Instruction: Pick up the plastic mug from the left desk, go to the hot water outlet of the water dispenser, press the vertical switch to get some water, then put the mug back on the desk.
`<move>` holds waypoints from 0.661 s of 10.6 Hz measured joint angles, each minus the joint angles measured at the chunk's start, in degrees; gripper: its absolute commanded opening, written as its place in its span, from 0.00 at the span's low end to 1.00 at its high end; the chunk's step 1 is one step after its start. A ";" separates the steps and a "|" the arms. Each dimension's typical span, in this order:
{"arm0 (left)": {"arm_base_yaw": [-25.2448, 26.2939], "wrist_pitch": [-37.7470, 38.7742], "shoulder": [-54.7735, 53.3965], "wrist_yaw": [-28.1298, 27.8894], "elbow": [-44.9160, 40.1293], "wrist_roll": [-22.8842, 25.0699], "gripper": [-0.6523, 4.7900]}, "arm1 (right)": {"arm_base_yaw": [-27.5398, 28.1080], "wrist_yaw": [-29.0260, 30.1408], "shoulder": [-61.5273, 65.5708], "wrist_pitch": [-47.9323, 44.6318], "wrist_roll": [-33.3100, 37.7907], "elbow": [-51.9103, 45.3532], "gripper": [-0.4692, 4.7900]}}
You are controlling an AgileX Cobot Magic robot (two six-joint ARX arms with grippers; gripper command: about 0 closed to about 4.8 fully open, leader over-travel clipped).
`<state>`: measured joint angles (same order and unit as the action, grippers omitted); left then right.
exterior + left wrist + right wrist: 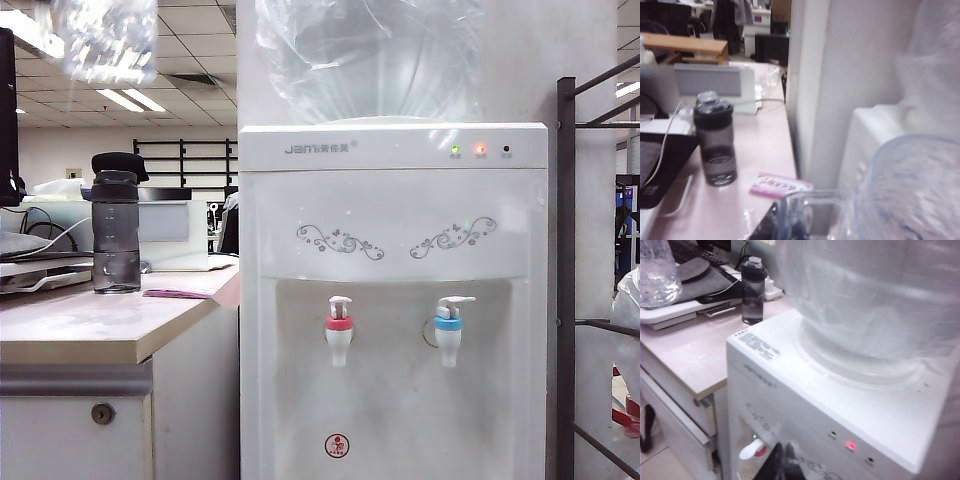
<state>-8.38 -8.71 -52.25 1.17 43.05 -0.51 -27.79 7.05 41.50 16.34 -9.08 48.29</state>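
Clear dimpled plastic mug [912,192] hangs raised beside the white water dispenser [395,300], above the beige left desk [80,325].

The recess of the water dispenser [392,300] is open below the hot water outlet [339,335] and the blue-collared tap [449,332] at its 3 o'clock. On the left desk [90,325], a dark grey bottle [116,225] stands at 9 o'clock of the dispenser, with a pink card on the desktop between. A dark rack [585,260] flanks the dispenser at 3 o'clock.

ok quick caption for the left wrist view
Clear mug held high beside the white dispenser, grey bottle standing on the desk.
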 measured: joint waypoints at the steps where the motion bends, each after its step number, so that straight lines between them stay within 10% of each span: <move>1: 4.39 -2.34 -3.21 2.67 0.00 -0.20 0.11 | 0.02 1.57 1.42 -1.07 0.02 0.00 0.09; 4: 10.60 -24.48 -28.72 6.60 0.00 -0.52 0.11 | 0.02 6.69 11.45 -7.43 0.02 -0.04 0.09; 7: 10.56 -49.20 -55.06 -3.28 0.96 -6.03 0.11 | 0.02 7.54 14.49 -7.50 0.02 -0.39 0.09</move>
<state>2.17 -57.91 -107.31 -2.11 44.01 -6.55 -27.77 14.59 55.99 8.84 -9.06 47.90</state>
